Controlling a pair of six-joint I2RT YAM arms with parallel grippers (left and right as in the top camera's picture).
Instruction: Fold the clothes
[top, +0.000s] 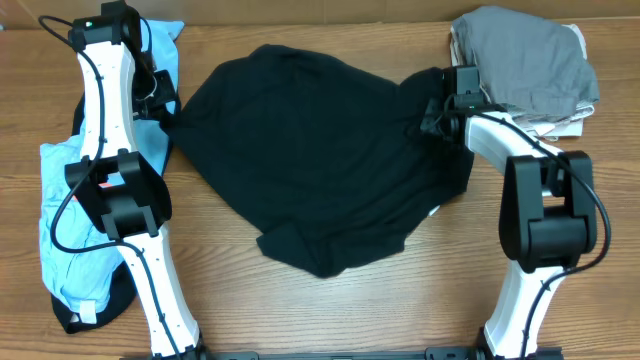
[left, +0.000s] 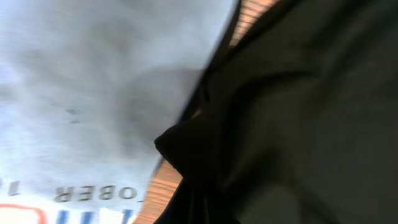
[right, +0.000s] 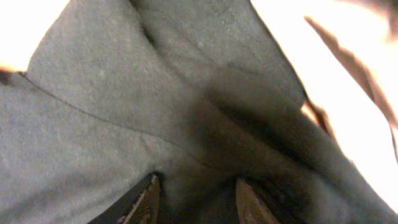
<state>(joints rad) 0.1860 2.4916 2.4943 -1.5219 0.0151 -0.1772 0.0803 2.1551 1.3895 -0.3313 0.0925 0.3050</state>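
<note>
The black T-shirt (top: 320, 160) lies crumpled and spread on the middle of the wooden table. My left gripper (top: 162, 100) is at its left edge. In the left wrist view the black cloth (left: 298, 112) gathers into a pinched bunch at the bottom centre, and the fingers are hidden by it. My right gripper (top: 436, 112) is at the shirt's right edge. In the right wrist view its two fingers (right: 198, 186) are apart and pressed down into the dark cloth (right: 124, 106), with cloth between them.
A light blue printed garment (top: 70, 200) lies under my left arm at the left edge, also in the left wrist view (left: 93, 81). A grey garment (top: 525, 55) lies on a beige one (top: 560, 122) at the back right.
</note>
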